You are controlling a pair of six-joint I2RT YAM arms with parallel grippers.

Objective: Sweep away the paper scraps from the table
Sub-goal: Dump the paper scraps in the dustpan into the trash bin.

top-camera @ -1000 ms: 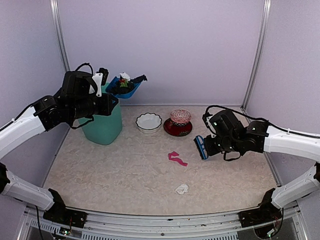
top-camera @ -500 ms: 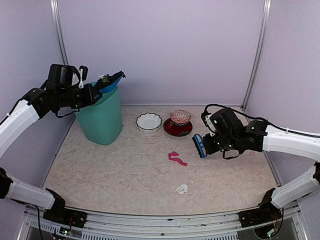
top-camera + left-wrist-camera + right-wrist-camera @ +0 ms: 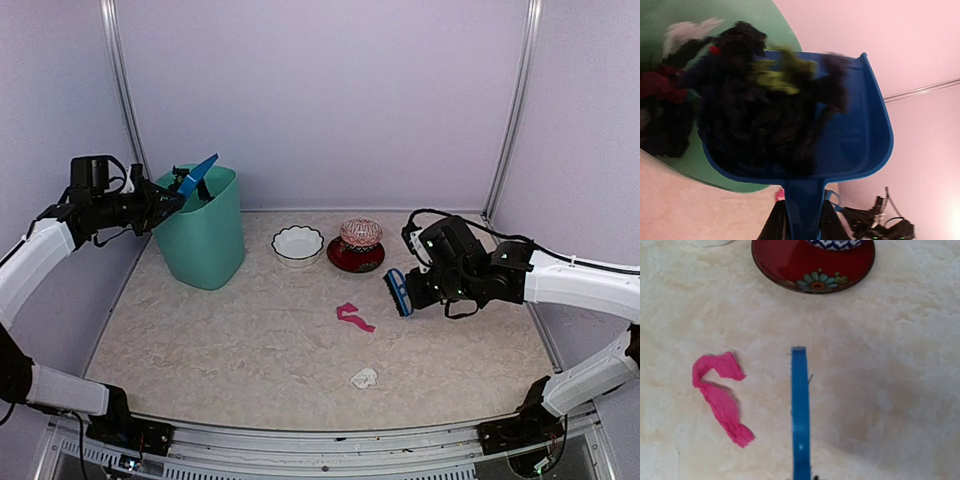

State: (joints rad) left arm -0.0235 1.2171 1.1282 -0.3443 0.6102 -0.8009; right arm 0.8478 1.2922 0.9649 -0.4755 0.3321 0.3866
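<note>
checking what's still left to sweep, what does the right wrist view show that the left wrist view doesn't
Only the right wrist view: the whole pink paper strip lying on the table to the left of the blue brush, apart from it, and a red dish. Only the left wrist view: the blue dustpan tipped over the green bin, loaded with mostly black paper scraps. Both: the beige table and one blue tool up close.

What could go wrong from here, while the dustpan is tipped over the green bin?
1. The blue dustpan is tipped at the rim of the green bin; some paper scraps may slide past the rim onto the table.
2. The hand brush hangs close to the red plate; a sweep at the pink strip could knock it.
</note>
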